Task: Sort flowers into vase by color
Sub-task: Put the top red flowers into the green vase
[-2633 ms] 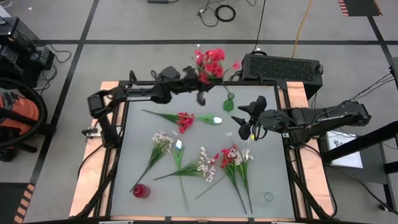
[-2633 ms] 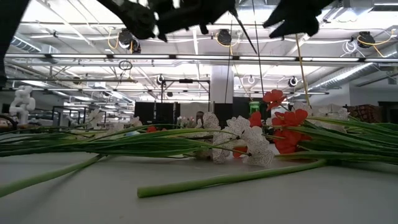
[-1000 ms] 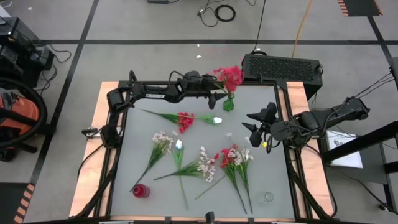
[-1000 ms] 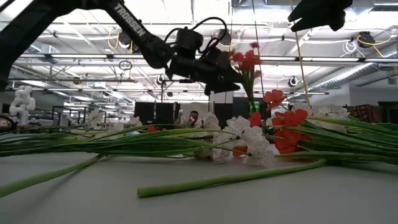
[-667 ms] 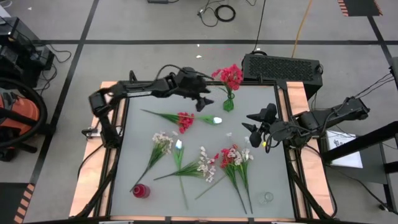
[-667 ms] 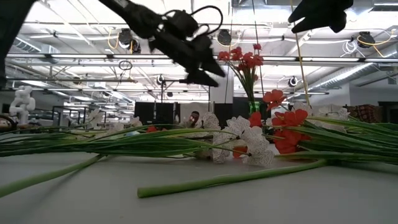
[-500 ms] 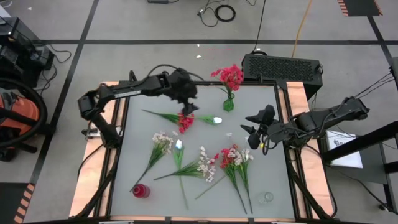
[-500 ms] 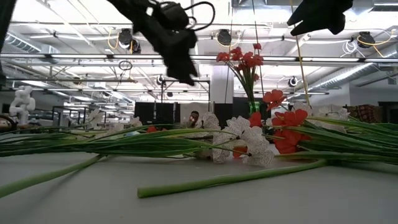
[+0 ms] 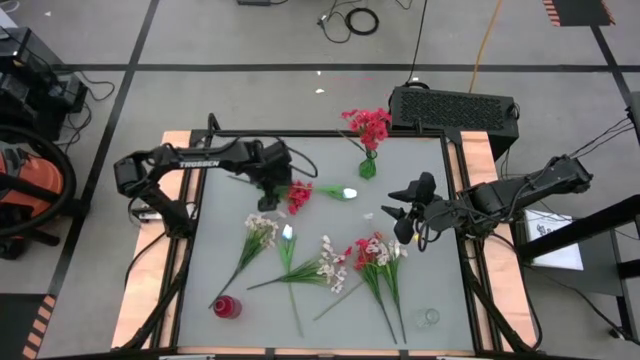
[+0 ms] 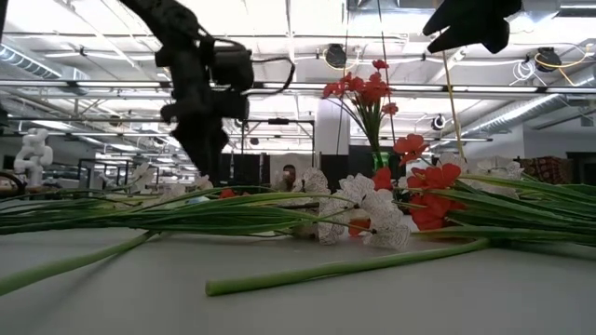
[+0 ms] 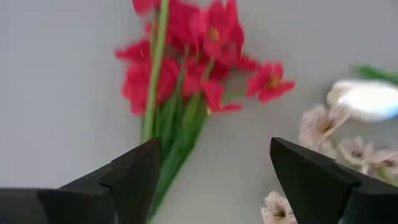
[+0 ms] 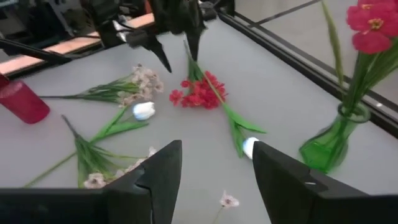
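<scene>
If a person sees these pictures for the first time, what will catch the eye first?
Probably the red flowers standing in the green vase at the table's far edge. Next, the left gripper, open, poised over a red flower lying on the table, with pale sprays scattered nearer the front.

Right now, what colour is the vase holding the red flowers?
Green, see-through glass: the vase shows best in the right wrist view, red flowers standing in it.

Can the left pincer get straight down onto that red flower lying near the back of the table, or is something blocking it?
Probably yes. The left pincer hangs open right over the red flower, its stem between the fingers in the left wrist view. Only the white bud's stem lies on top of it; the white bud and green vase stand clear to one side.
</scene>
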